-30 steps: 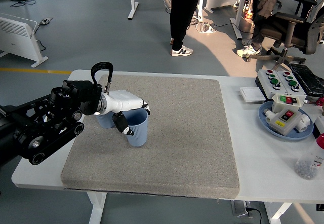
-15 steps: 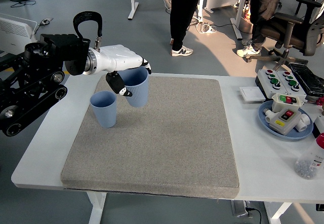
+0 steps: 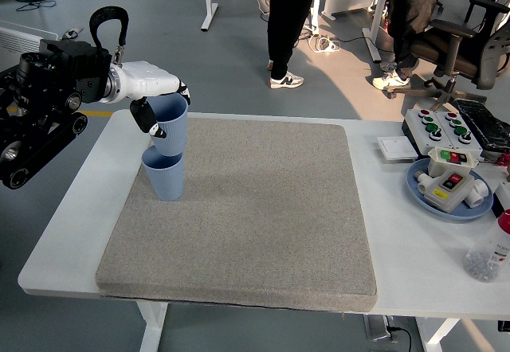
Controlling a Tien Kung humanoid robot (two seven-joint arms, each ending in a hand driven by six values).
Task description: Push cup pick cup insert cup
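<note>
Grey mat (image 3: 263,224) mostly open; left hand (image 3: 151,101) gripping upper cup (image 3: 169,125) at left edge.

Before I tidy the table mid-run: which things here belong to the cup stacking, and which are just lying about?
In the job:
left hand
held blue cup
standing blue cup
grey mat

Lying about:
button box
blue plate of switch units
white tile
clear bottle

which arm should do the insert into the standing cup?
Left. The left robot hand already grips the lifted blue cup, held roughly above the standing blue cup on the grey mat. The right arm is not in view.
</note>
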